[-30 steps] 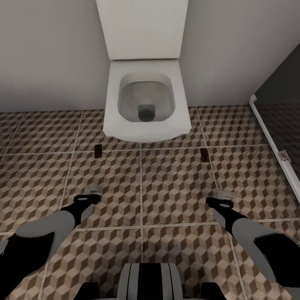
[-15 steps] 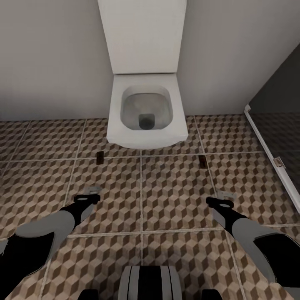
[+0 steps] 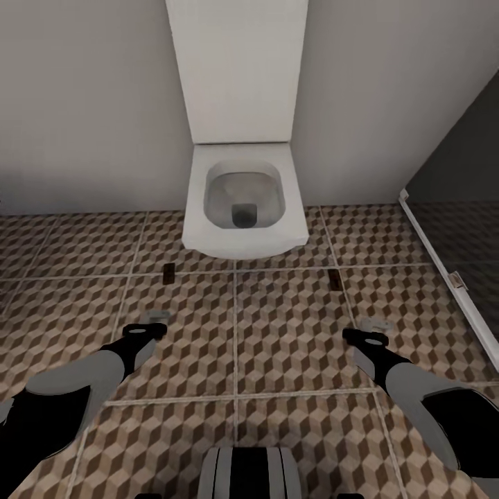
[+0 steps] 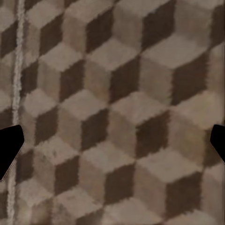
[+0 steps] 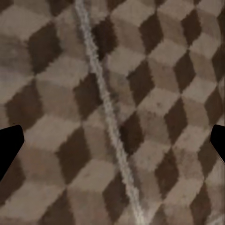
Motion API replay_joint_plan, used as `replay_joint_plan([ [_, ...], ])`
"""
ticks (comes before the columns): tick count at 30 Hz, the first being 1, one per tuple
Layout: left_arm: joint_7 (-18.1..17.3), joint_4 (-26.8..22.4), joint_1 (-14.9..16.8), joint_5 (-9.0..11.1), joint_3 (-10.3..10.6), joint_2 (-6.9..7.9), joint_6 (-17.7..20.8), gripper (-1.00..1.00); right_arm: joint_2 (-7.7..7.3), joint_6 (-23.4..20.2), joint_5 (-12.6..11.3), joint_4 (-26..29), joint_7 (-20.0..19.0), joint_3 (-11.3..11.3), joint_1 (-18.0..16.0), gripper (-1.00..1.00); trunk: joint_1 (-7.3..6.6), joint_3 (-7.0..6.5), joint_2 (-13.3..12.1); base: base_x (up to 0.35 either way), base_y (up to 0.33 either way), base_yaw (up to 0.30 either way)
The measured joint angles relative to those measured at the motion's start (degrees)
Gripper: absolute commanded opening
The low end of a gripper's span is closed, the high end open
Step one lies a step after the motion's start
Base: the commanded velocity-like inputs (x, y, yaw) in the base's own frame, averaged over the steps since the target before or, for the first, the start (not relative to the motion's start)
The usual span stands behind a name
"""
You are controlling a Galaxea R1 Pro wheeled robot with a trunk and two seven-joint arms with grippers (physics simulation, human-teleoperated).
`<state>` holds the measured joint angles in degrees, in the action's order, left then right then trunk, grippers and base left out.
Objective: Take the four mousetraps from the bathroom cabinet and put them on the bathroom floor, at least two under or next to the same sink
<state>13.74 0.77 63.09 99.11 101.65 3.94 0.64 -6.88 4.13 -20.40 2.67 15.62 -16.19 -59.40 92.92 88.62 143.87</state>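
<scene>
The left hand point(image 3: 154, 321) hung just above the floor point(image 3: 291, 326), its two fingers spread wide with nothing between them. In the left wrist view the dark fingertips point(image 4: 9, 147) sat at opposite edges, with bare cube-patterned tile between them and a pale grout line close to one tip. The right hand point(image 3: 374, 327) hung the same way, open and empty. In the right wrist view its tips point(image 5: 9, 145) stood equally far apart over tile crossed by a grout line.

Two mousetraps lay flat on the floor ahead of the hands. The left trap point(image 3: 167, 274) was beyond the left hand and a little toward the robot's middle, clear of the fingers. The right trap point(image 3: 335, 279) was beyond the right hand, also shifted inward, and likewise apart from it. Both lay near the grout line running across in front of the toilet point(image 3: 244, 208), one on each side of the bowl, close to it but not touching. The toilet stood against the wall point(image 3: 83, 104), midway between the two hands and farther off than either trap. Off past the right hand a white threshold strip point(image 3: 443, 270) edged a darker area.
</scene>
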Motion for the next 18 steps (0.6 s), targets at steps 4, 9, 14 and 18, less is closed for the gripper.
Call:
replay_joint_plan([
  [4,0.0,0.0,0.0,0.0,0.0,0.0,0.0,1.0,-0.03,0.0,0.0,0.0,0.0,0.0,0.0,1.0,-0.1,-0.89,-0.1,0.0,0.0,0.0],
  [9,0.0,-0.1,0.0,0.0,0.1,0.0,0.0,1.0,-0.05,0.0,0.0,0.0,0.0,0.0,0.0,1.0,-0.23,-2.0,-0.1,0.0,0.0,0.0],
  [14,-0.1,-0.1,0.0,0.0,0.1,-0.06,0.0,1.0,-0.05,0.0,-0.1,0.0,0.0,0.0,0.0,1.0,-0.36,-3.1,-0.2,0.0,0.0,0.0],
  [18,-0.1,-0.2,0.0,0.0,0.2,-0.18,0.0,1.0,-0.02,0.0,0.0,0.0,-0.1,0.0,0.0,1.0,-0.46,-3.99,-0.2,0.0,0.0,0.0],
])
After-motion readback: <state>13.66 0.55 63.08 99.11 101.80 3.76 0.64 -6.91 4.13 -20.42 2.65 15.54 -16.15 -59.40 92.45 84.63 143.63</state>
